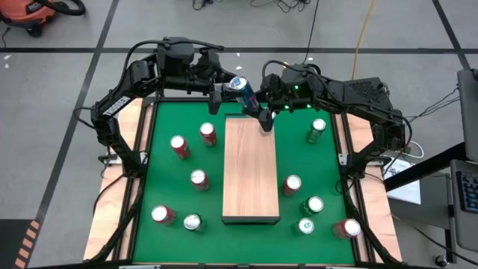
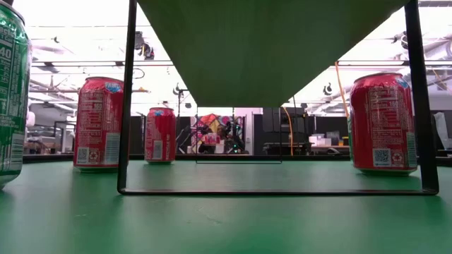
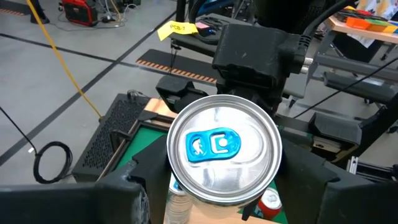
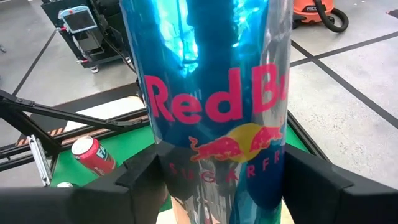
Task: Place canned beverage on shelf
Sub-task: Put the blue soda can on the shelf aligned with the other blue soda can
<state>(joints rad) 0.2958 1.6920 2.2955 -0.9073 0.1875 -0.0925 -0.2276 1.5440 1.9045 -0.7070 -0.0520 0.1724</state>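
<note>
A blue and silver Red Bull can [image 1: 240, 88] hangs in the air above the far end of the pale wooden shelf [image 1: 252, 170]. My right gripper [image 1: 259, 104] is opening to let go of it. My left gripper [image 1: 221, 91] has just closed on the can's top [image 3: 224, 149]. Its fingers [image 3: 127, 193] stand on either side of the top end and grip it. In the low view the shelf's underside [image 2: 268, 49] on its thin black frame shows. My right gripper has the can's side wall in its lower half [image 4: 180, 177], at the small lettering, between its two opening fingers [image 4: 140, 180]. The fingers lie across the can and come from the table's right side, slanting down. The can is lifted clear and tilted, its top toward my left arm.
Red cans [image 1: 179, 146] [image 1: 208, 134] [image 1: 199, 179] and a green one [image 1: 193, 223] stand on the green mat left of the shelf. Green cans [image 1: 317, 129] [image 1: 312, 205] and red ones [image 1: 291, 184] [image 1: 346, 228] stand right of it. Another can stands at the far end of the shelf top.
</note>
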